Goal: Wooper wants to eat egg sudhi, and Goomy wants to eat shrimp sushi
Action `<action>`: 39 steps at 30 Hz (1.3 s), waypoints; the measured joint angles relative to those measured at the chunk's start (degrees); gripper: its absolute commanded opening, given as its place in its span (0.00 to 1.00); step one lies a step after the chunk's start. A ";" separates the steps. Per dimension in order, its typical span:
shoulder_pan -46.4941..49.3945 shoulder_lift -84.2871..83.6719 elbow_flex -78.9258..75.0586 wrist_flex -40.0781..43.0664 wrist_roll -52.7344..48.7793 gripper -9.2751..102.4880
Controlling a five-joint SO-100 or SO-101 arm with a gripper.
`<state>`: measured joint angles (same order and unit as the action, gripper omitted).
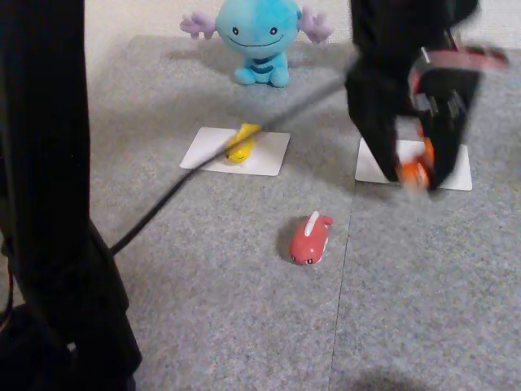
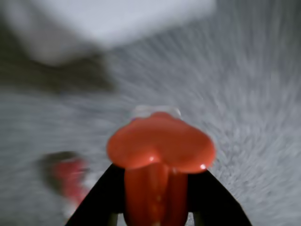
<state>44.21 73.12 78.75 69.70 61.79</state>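
The gripper [image 1: 419, 167] is squeezed shut on the shrimp sushi [image 1: 417, 171], holding it just over the white card [image 1: 370, 167] on the right in the other view; the wrist view shows the shrimp's [image 2: 160, 150] orange forked tail sticking up between the two black fingers [image 2: 101, 197]. The egg [image 1: 240, 145] lies on another white card [image 1: 269, 155] in front of Wooper [image 1: 259, 37], who sits at the back of the gray mat [image 1: 203, 326]. A pink-red fish [image 1: 311, 239] lies on the mat nearer the camera, between the two cards.
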 measured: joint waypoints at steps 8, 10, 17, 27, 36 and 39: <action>-9.14 -13.54 -26.89 8.79 -0.53 0.10; -9.14 -19.16 -33.22 10.20 -1.49 0.10; -5.71 -37.62 -49.04 13.45 -5.27 0.10; -4.31 -40.87 -53.70 14.24 -5.98 0.31; -4.13 -40.96 -54.40 18.54 -5.19 0.39; -6.50 -39.20 -54.67 23.12 -3.43 0.39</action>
<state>37.71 33.93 24.08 92.81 58.36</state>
